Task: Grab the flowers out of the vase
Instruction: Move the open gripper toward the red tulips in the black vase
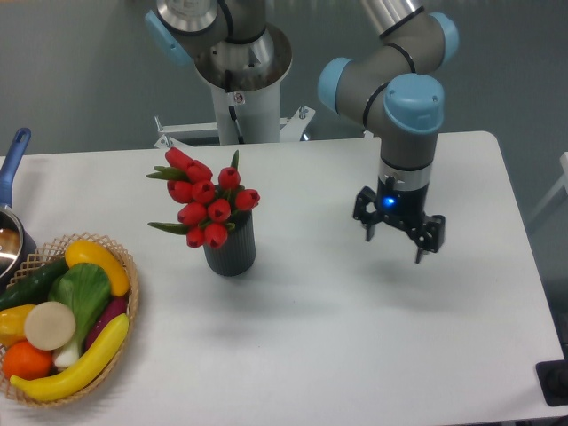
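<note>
The gripper [396,237] hung over the white table [355,337], pointing down, with its two black fingers [370,232] spread wide apart and nothing between them. A small blue light glowed just above them. It was well to the right of the flowers [206,201] and not touching them.

The flowers — a tight bunch of shiny red buds with green stems and a few pointy leaves — sat in the vase [231,248]. The vase was dark grey with ribs down its side, and it stood upright near the middle of the table. The bunch leaned a little to the left over the vase's mouth.

At the left edge sat a woven basket [115,351] full of toy fruit and vegetables — a yellow banana [75,364], an orange, something green and leafy. Just behind it was a pot with a blue handle [12,156], partly cut off by the picture's edge.
</note>
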{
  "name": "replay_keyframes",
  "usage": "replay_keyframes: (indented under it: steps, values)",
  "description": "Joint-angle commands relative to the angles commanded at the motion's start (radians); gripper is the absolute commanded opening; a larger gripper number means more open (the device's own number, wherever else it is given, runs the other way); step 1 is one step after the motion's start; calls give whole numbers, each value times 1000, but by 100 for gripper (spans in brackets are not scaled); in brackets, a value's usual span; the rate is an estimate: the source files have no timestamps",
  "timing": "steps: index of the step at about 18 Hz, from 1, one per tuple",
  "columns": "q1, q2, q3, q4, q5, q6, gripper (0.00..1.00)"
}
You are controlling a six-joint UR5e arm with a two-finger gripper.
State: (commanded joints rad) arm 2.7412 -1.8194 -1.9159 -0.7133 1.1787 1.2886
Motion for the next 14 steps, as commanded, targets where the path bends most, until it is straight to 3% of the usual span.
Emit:
replay_keyframes:
  steps: [5, 9, 14]
  values:
    - [8, 38, -38, 0, -354, -34, 100]
    - [52, 110, -130, -2, -577, -20, 100]
    - [89, 221, -221, -5, -645, 21, 100]
